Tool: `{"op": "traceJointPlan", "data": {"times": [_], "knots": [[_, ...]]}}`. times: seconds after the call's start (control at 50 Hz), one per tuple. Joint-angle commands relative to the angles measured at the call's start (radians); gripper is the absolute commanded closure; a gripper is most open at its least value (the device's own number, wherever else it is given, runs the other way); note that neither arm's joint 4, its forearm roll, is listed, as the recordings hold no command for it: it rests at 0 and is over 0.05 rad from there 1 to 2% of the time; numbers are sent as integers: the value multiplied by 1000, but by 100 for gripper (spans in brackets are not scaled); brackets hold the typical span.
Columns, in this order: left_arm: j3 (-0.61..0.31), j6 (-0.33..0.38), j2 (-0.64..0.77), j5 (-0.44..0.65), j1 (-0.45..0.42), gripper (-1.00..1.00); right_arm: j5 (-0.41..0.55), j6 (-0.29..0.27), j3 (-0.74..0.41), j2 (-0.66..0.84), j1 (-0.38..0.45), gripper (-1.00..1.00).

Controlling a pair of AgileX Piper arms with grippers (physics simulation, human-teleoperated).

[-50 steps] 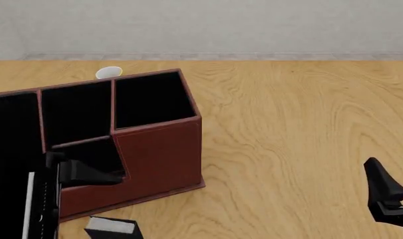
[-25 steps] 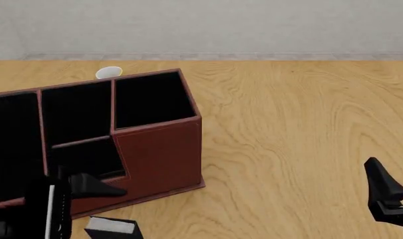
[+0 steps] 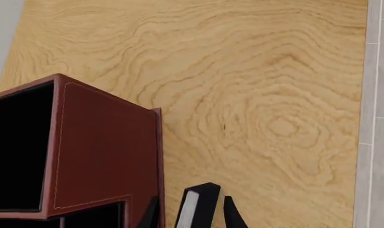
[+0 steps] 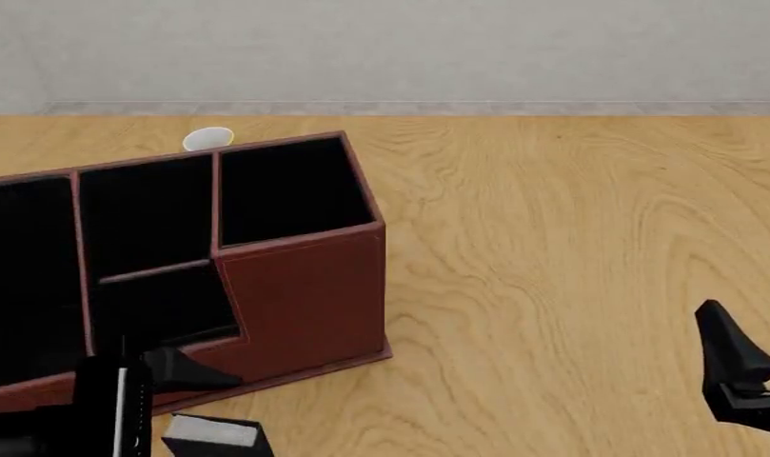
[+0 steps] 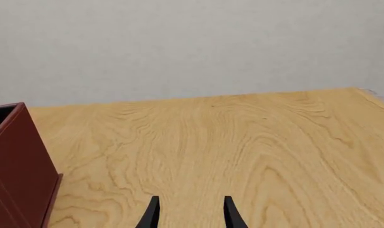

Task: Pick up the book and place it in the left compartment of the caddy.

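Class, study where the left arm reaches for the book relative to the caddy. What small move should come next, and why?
Probably shift the left gripper rightward and a little forward. Its fingers are open on either side of the book, which stands on edge by the near wall of the caddy, not yet over the left compartment. It likely needs to be well between the fingers before they close.

My left gripper (image 4: 144, 405) is open around the upright book (image 4: 115, 409), low at the table's (image 4: 550, 267) near edge, just in front of the caddy (image 4: 308, 286). A white cup (image 4: 207, 139) sits behind the caddy. My right gripper (image 4: 746, 371) hangs near the table's right edge.
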Motion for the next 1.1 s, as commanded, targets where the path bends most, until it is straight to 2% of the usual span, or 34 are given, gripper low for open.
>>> {"op": "traceJointPlan", "data": {"times": [0.02,0.64,1.1], "knots": [[26,11,0,-13,19,-100,4,0,0,-6,-1,-100],[95,15,45,-114,81,-100,16,-1,0,-19,-3,-100],[146,-15,89,-192,69,-100,-7,-11,1,13,2,-100]]}}
